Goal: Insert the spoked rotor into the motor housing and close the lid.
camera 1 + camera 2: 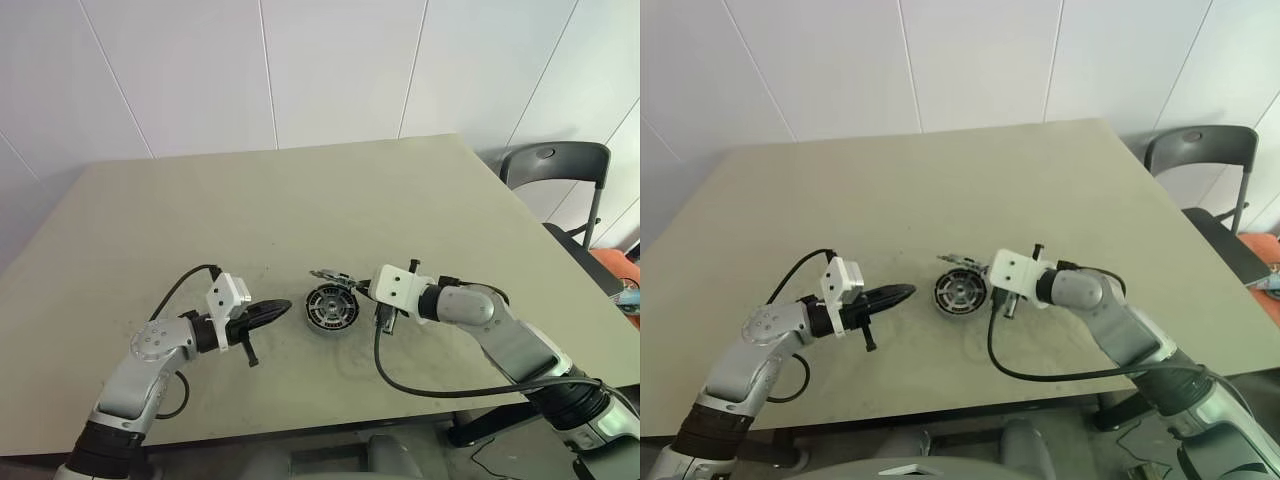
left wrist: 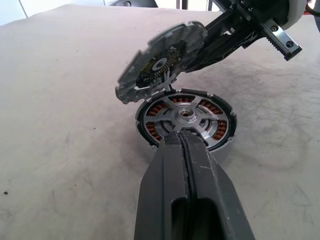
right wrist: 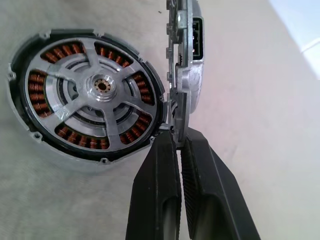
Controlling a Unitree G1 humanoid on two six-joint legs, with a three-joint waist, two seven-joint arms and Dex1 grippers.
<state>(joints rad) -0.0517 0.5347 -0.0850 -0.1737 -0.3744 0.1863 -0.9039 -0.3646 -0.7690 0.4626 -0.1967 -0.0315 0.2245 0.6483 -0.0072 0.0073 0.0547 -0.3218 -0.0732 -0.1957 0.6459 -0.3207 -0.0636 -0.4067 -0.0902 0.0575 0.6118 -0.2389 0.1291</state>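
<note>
The motor housing (image 3: 87, 95), a squat round black ring with copper-coloured windings around its inside, sits flat near the front middle of the beige table (image 1: 300, 190). The spoked rotor (image 2: 187, 117), a small wheel with a shiny silver spoked face, lies seated inside it, its metal hub at the centre and the copper coils showing between the spokes.

The lid (image 2: 160, 60), a flat grey-silver metal disc with a scalloped, gear-like edge and cutouts, is off the housing. It hangs tilted just above the housing's far rim, its low edge close to that rim; whether the two touch cannot be told.

The right gripper (image 3: 176, 131) comes in from the right, and its two black fingers are pinched tight on the lid's edge, holding the disc edge-on in its wrist view, right beside the housing.

The left gripper (image 2: 179, 137) reaches in from the left, its two black fingers pressed together with nothing between them. Their tip points at the housing's near side and hangs just short of it in the head views.

A dark grey chair (image 1: 560, 170) stands beyond the table's far right corner, against the white panelled wall (image 1: 330, 60).
</note>
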